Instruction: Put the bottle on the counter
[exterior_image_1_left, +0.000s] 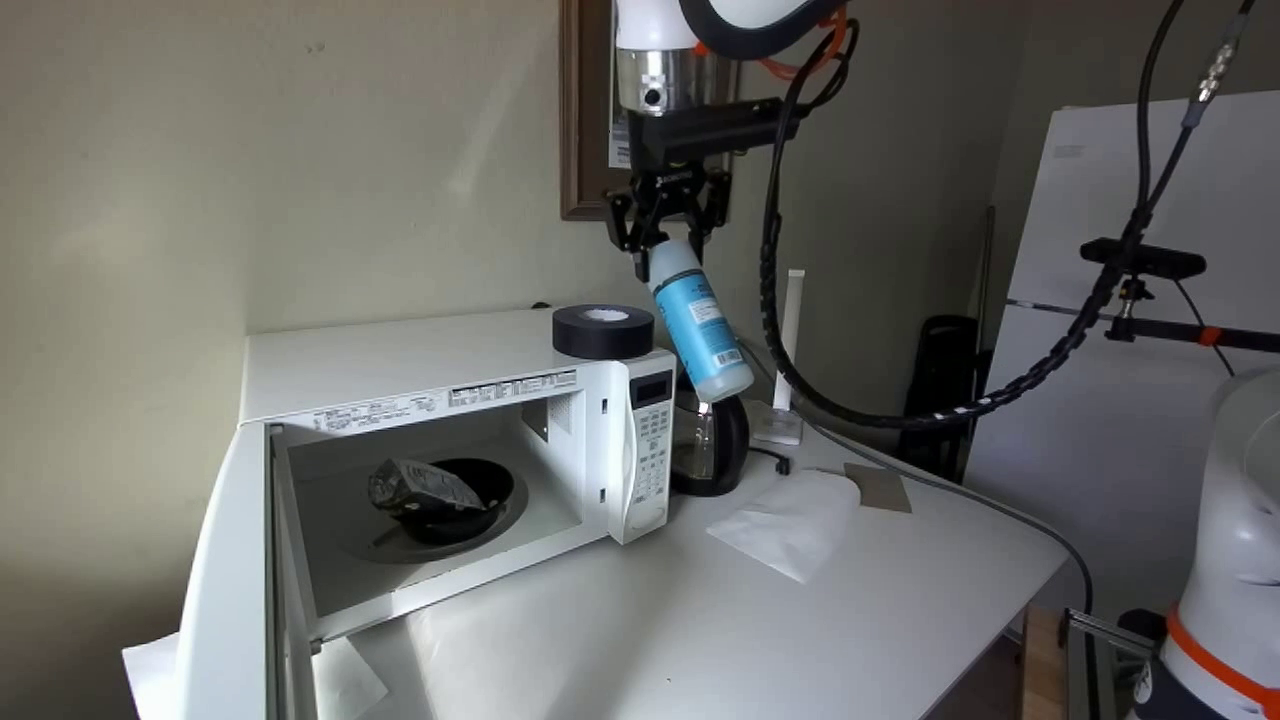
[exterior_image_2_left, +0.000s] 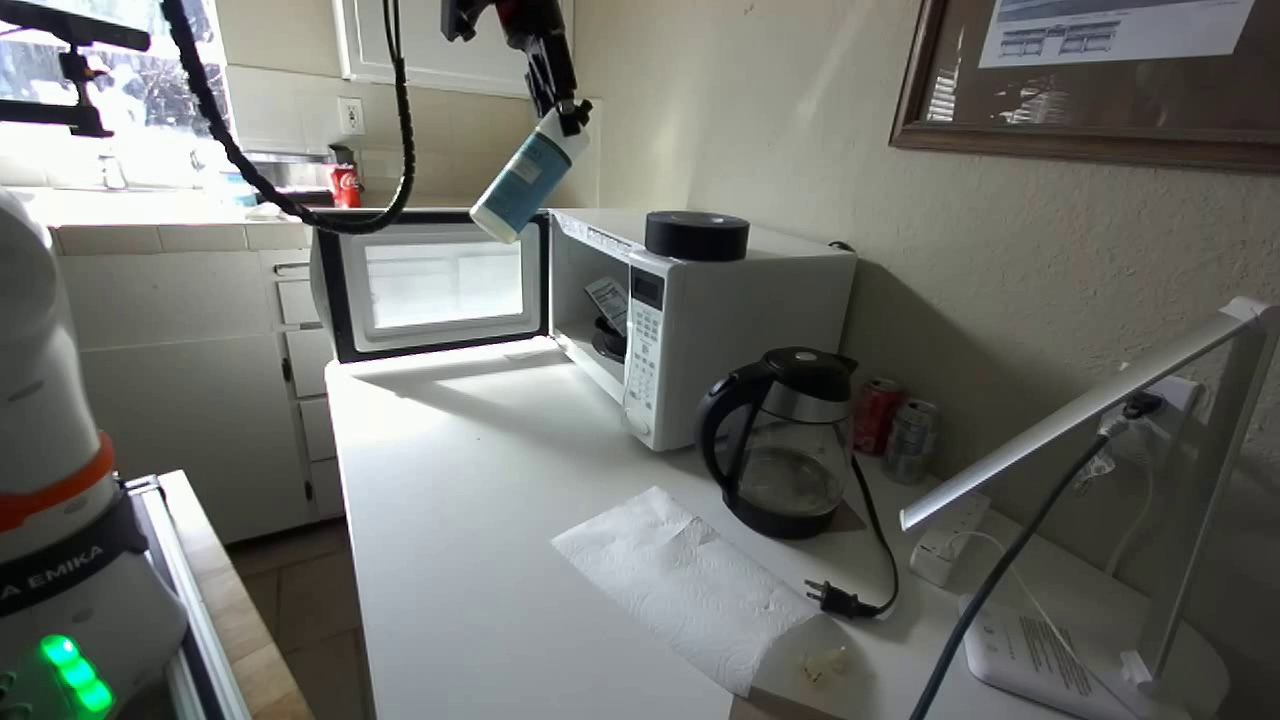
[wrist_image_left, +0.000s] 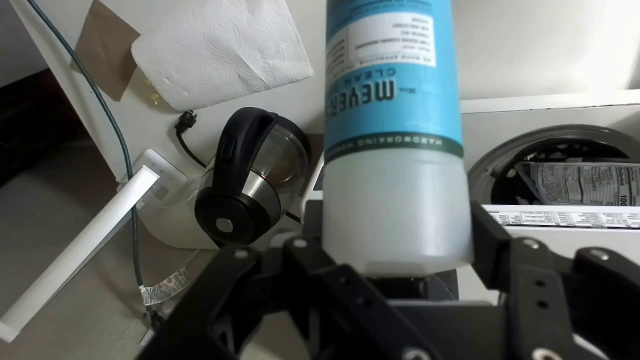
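The pincer pinches the blue bottle near its upper end. The bottle hangs tilted in the air, apart from the surface. The microwave stands near the edge by the wall, its door open, a packet on a dark dish inside; a roll of tape lies on top. Just beside the microwave is the kettle (a black plug lies near, prongs bare), with 2 cans between it and the wall. A paper towel lies between the kettle and the opposite edge; a lamp stands at a rounded corner.
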